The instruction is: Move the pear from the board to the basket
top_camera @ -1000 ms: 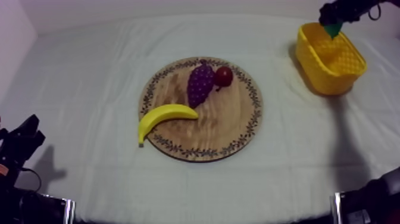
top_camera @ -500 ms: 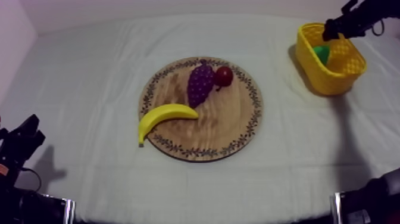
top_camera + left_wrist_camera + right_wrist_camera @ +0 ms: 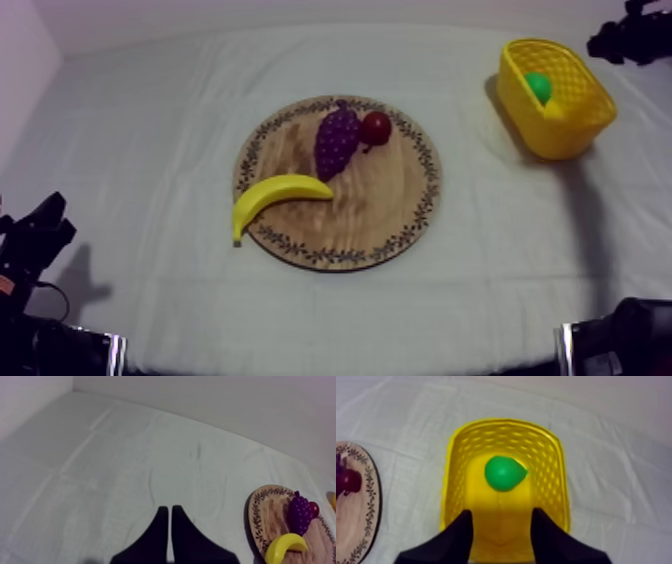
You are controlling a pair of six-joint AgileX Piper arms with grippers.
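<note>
The green pear (image 3: pixel 505 473) lies loose on the floor of the yellow basket (image 3: pixel 452 476); from above the pear (image 3: pixel 538 86) shows inside the basket (image 3: pixel 575 128) at the table's far right. My right gripper (image 3: pixel 501 521) hangs open above the basket's near end, its fingers apart with nothing between them; in the top view it (image 3: pixel 605 44) is a dark shape just behind the basket. My left gripper (image 3: pixel 166 521) is shut as a narrow wedge over bare cloth, and rests low at the left (image 3: pixel 45 222).
The round wooden board (image 3: pixel 385 215) sits mid-table with a banana (image 3: pixel 274 196), a bunch of grapes (image 3: pixel 335 140) and a small red fruit (image 3: pixel 376 127) on it. The board (image 3: pixel 265 521) also shows beyond my left gripper. Bare cloth lies between board and basket.
The pear left my right gripper and dropped into the basket. The right gripper then drew back and up, away from the basket. The left arm stayed still.
</note>
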